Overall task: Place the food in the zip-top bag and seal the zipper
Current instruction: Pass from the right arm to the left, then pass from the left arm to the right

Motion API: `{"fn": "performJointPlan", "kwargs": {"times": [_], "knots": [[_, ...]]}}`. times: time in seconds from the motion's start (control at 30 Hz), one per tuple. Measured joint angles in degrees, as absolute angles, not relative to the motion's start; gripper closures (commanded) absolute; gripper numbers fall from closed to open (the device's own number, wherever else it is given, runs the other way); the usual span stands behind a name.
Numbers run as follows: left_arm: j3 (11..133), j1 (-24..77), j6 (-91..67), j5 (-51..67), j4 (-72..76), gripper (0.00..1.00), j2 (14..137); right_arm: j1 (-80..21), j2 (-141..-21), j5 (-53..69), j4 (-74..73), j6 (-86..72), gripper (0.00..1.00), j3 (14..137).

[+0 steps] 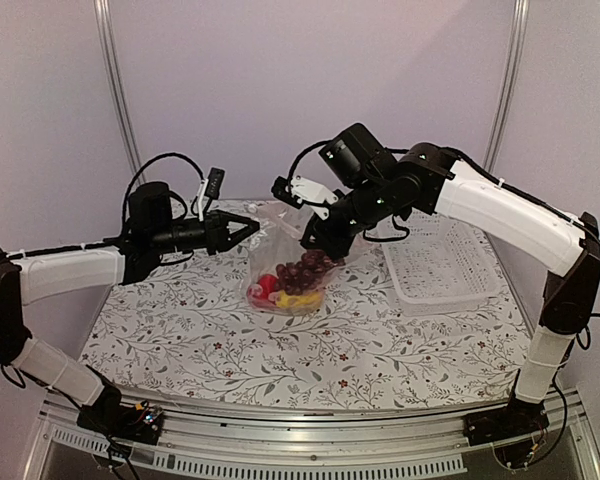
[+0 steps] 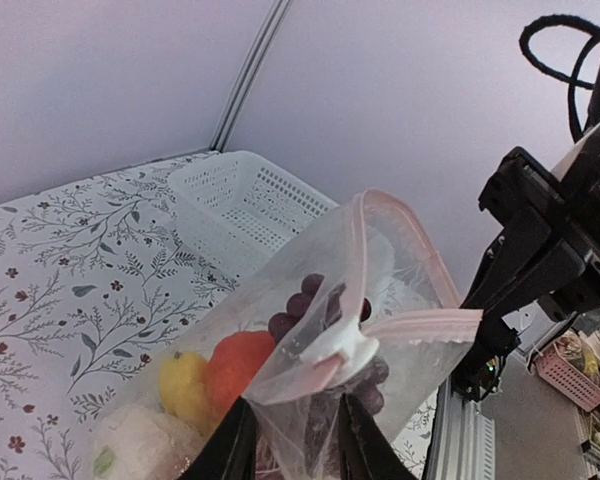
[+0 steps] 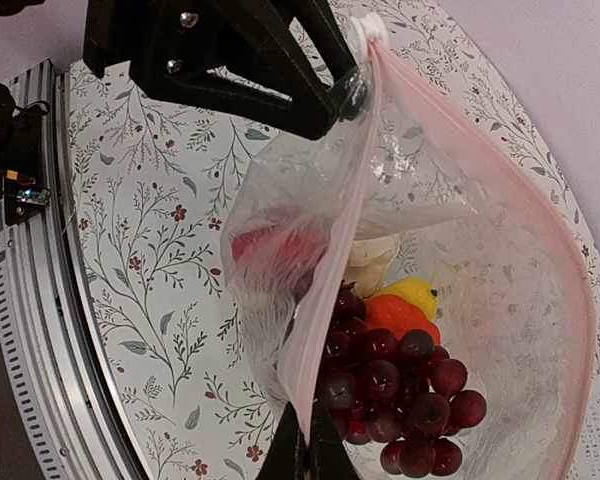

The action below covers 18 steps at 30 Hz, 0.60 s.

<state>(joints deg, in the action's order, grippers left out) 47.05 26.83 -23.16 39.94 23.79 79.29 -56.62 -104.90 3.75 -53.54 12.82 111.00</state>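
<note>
Left gripper point(image 3: 348, 92) is closing on the bag and right gripper point(image 3: 308, 442) is pinching it; its plastic is blurring the red piece point(image 3: 270, 245).

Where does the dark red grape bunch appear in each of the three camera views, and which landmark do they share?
Top external: dark red grape bunch at the table's centre, inside the clear plastic zip-top bag.
Left wrist: grape bunch low centre, behind the bag's wall.
Right wrist: grape bunch bottom centre, in the open bag.
Shared landmark: floral tablecloth, in all three.
</note>
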Motion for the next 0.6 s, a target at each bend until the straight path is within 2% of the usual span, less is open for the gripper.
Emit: {"fn": "performJointPlan", "kwargs": {"times": [0.17, 0.23, 0.37, 0.47, 0.6], "knots": [[47.9, 26.8, -24.1, 42.3, 26.7, 0.93, 81.8, -56.6, -104.9, 3.7, -53.5, 12.8, 0.98, 111.0], [48.1, 26.8, -24.5, 43.2, 27.8, 1.0, 82.5, -56.6, -104.8, 3.7, -53.5, 12.8, 0.86, 111.0], [48.3, 26.8, -25.1, 43.9, 28.5, 1.0, 82.8, -56.6, -104.8, 3.8, -53.4, 12.1, 0.69, 111.1], [48.4, 26.8, -25.1, 43.9, 28.1, 1.0, 82.3, -56.6, -105.4, 4.1, -53.3, 11.1, 0.64, 112.5], [49.1, 27.3, -24.1, 42.6, 25.1, 1.0, 79.8, -56.6, -107.8, 4.6, -52.8, 9.8, 0.63, 116.5]]}}
